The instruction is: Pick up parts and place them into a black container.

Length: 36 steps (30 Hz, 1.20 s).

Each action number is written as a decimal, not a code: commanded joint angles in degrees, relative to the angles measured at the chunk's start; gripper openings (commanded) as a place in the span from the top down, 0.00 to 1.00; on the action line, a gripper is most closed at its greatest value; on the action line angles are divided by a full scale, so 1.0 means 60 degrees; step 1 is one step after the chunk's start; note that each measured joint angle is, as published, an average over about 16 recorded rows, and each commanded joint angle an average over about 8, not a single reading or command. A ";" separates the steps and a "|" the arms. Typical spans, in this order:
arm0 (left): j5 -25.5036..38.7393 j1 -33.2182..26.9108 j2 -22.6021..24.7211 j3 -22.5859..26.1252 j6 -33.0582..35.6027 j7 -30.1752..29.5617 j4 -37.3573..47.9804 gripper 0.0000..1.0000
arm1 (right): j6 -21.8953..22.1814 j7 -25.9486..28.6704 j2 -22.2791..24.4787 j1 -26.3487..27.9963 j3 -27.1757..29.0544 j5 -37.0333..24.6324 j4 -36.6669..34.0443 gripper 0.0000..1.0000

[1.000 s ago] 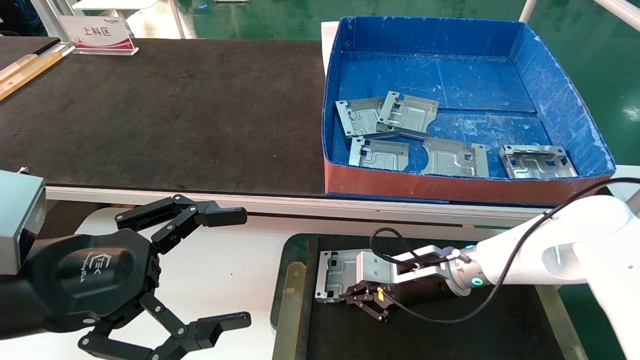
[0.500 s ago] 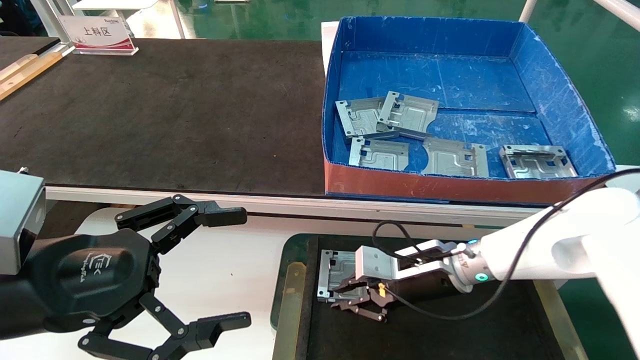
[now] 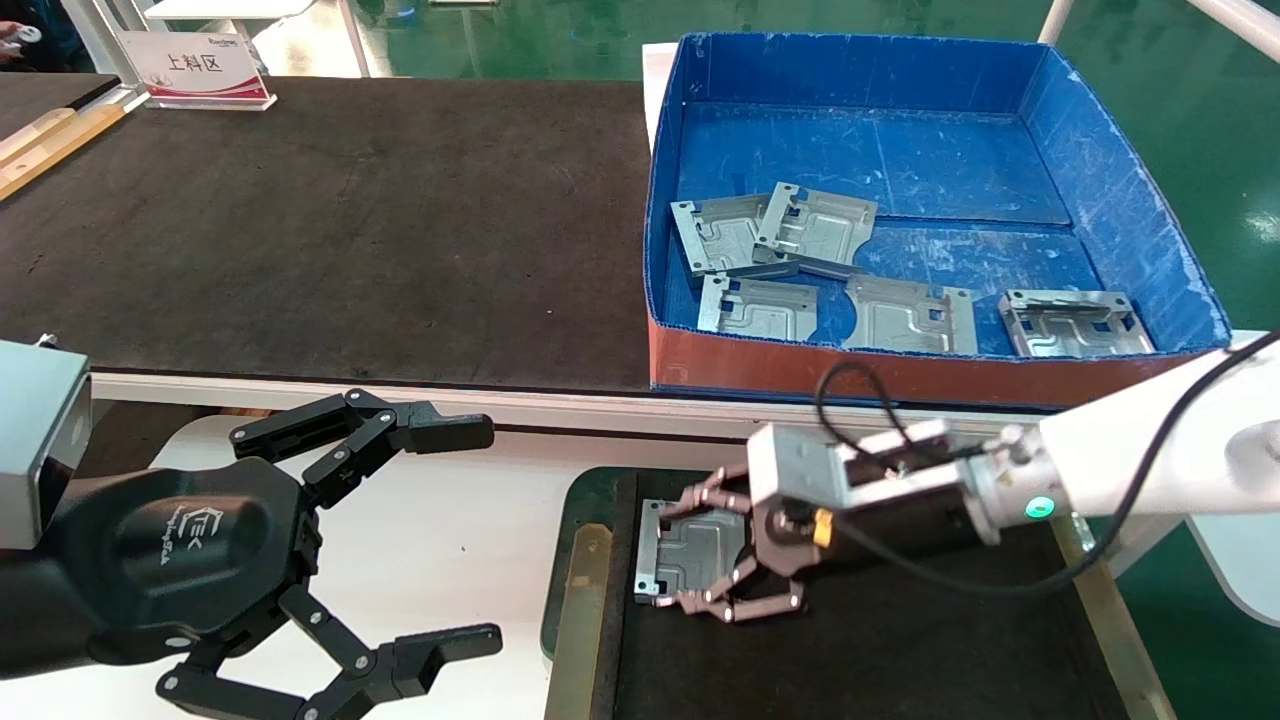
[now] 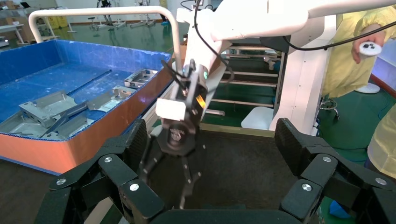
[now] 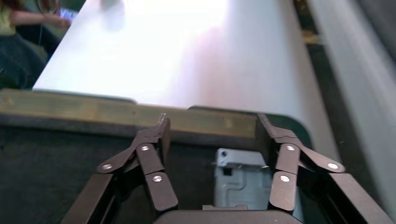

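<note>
A factory bench on green flooring is noted. One part point(image 3: 695, 548) lies flat in the black container point(image 3: 900, 650), under the spread right gripper point(image 3: 712, 548); five parts point(image 3: 775, 235) lie in the blue box point(image 3: 1100, 190). Plates are judged stiff, light, slippery; edges suit grasping. The container's near edge is cut off. The left gripper point(image 3: 440, 530) is parked, spread.

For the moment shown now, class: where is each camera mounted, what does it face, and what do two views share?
Head: above, facing the blue box, black container; both grippers show.
Left wrist: behind the open left gripper, facing the right gripper.
Right wrist: behind the open right gripper, facing the placed part.
Shared: that part, head and right wrist.
</note>
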 commanded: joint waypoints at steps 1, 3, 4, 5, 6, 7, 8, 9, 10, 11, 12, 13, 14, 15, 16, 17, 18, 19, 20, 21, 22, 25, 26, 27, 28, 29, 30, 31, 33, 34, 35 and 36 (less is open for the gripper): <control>0.0000 0.0000 0.0000 0.0000 0.0000 0.0000 0.0000 0.00 | -0.0070 0.0166 0.0135 0.0047 0.0090 0.0167 0.0165 0.00; 0.0000 0.0000 0.0000 0.0000 0.0000 0.0000 0.0000 0.00 | -0.0088 0.0535 0.0336 0.0019 0.0139 0.0509 0.0617 0.00; 0.0000 0.0000 0.0000 0.0000 0.0000 0.0000 0.0000 0.00 | -0.0093 0.0725 0.0448 0.0000 0.0141 0.0689 0.0891 0.00; 0.0000 0.0000 0.0000 0.0000 0.0000 0.0000 0.0000 0.00 | -0.0097 0.0914 0.0569 -0.0020 0.0131 0.0873 0.1180 0.00; 0.0000 0.0000 0.0000 0.0000 0.0000 0.0000 0.0000 0.00 | -0.0100 0.1125 0.0709 -0.0042 0.0115 0.1087 0.1497 0.00; 0.0000 0.0000 0.0000 0.0000 0.0000 0.0000 0.0000 0.00 | -0.0099 0.1342 0.0857 -0.0065 0.0086 0.1308 0.1828 0.00; 0.0000 0.0000 0.0000 0.0000 0.0000 0.0000 0.0000 0.00 | -0.0097 0.1558 0.1016 -0.0084 0.0048 0.1535 0.2169 0.00; 0.0000 0.0000 0.0000 0.0000 0.0000 0.0000 0.0000 0.00 | -0.0092 0.1767 0.1181 -0.0097 0.0007 0.1767 0.2500 0.00; 0.0000 0.0000 0.0000 0.0000 0.0000 0.0000 0.0000 0.00 | -0.0084 0.1977 0.1360 -0.0106 -0.0040 0.2013 0.2837 0.00; 0.0000 0.0000 0.0000 0.0000 0.0000 0.0000 0.0000 0.00 | -0.0072 0.2172 0.1539 -0.0108 -0.0085 0.2252 0.3143 0.00; 0.0000 0.0000 0.0000 0.0001 0.0000 0.0000 0.0000 0.00 | -0.0058 0.2357 0.1730 -0.0099 -0.0121 0.2507 0.3431 0.00; 0.0000 0.0000 0.0000 0.0001 0.0000 0.0000 0.0000 0.00 | -0.0044 0.2521 0.1907 -0.0090 -0.0151 0.2746 0.3681 0.00; 0.0000 0.0000 0.0000 0.0001 0.0000 0.0000 0.0000 0.00 | -0.0032 0.2644 0.2043 -0.0079 -0.0175 0.2925 0.3868 0.00; -0.0001 0.0000 0.0000 0.0000 -0.0001 0.0000 0.0000 0.00 | -0.0025 0.2764 0.2200 -0.0064 -0.0189 0.3135 0.4065 0.00; -0.0001 0.0000 -0.0001 0.0000 -0.0001 0.0000 0.0001 0.00 | -0.0021 0.2863 0.2349 -0.0051 -0.0192 0.3343 0.4235 0.00; -0.0002 0.0000 -0.0001 0.0000 -0.0002 0.0000 0.0001 0.00 | -0.0016 0.2941 0.2479 -0.0040 -0.0189 0.3531 0.4372 0.00; -0.0002 0.0001 -0.0001 0.0000 -0.0002 0.0000 0.0001 0.00 | -0.0014 0.2994 0.2580 -0.0030 -0.0180 0.3682 0.4468 0.00; -0.0002 0.0001 -0.0002 0.0000 -0.0003 0.0001 0.0002 0.00 | -0.0016 0.3027 0.2656 -0.0024 -0.0170 0.3802 0.4542 0.00; -0.0003 0.0001 -0.0002 0.0000 -0.0003 0.0001 0.0002 0.00 | -0.0018 0.3044 0.2701 -0.0025 -0.0165 0.3878 0.4591 0.00; -0.0003 0.0001 -0.0002 -0.0001 -0.0004 0.0001 0.0002 0.00 | -0.0020 0.3056 0.2738 -0.0024 -0.0159 0.3938 0.4632 0.00; -0.0003 0.0001 -0.0002 -0.0001 -0.0005 0.0001 0.0003 0.00 | -0.0022 0.3074 0.2783 -0.0024 -0.0152 0.4017 0.4678 0.00; -0.0003 0.0001 -0.0002 0.0000 -0.0004 0.0001 0.0002 0.00 | -0.0012 0.3045 0.2732 -0.0026 -0.0154 0.3952 0.4609 0.00; -0.0003 0.0001 -0.0002 0.0000 -0.0004 0.0001 0.0002 0.00 | -0.0009 0.3039 0.2711 -0.0029 -0.0153 0.3916 0.4587 0.00; -0.0003 0.0001 -0.0002 0.0000 -0.0004 0.0001 0.0003 0.00 | -0.0006 0.3035 0.2693 -0.0036 -0.0149 0.3884 0.4572 0.00; -0.0003 0.0001 -0.0002 0.0000 -0.0004 0.0001 0.0003 0.00 | -0.0004 0.3035 0.2680 -0.0046 -0.0141 0.3856 0.4563 0.00; -0.0003 0.0001 -0.0002 0.0000 -0.0004 0.0001 0.0003 0.00 | -0.0001 0.3037 0.2673 -0.0060 -0.0129 0.3832 0.4563 0.00; -0.0003 0.0001 -0.0002 0.0000 -0.0004 0.0001 0.0003 0.00 | 0.0004 0.3049 0.2676 -0.0088 -0.0103 0.3815 0.4582 0.00; -0.0003 0.0001 -0.0002 0.0000 -0.0004 0.0001 0.0003 0.00 | 0.0012 0.3066 0.2687 -0.0126 -0.0066 0.3803 0.4617 0.00; -0.0004 0.0001 -0.0002 0.0000 -0.0004 0.0001 0.0003 0.00 | 0.0028 0.3130 0.2753 -0.0237 0.0046 0.3828 0.4763 0.00; -0.0004 0.0001 -0.0002 0.0000 -0.0004 0.0001 0.0004 0.00 | 0.0040 0.3168 0.2788 -0.0306 0.0116 0.3835 0.4846 0.00; -0.0004 0.0001 -0.0002 0.0000 -0.0004 0.0001 0.0004 0.00 | 0.0054 0.3210 0.2826 -0.0383 0.0193 0.3842 0.4939 0.00; -0.0004 0.0001 -0.0002 0.0000 -0.0004 0.0001 0.0004 0.00 | 0.0069 0.3258 0.2870 -0.0471 0.0280 0.3850 0.5044 0.00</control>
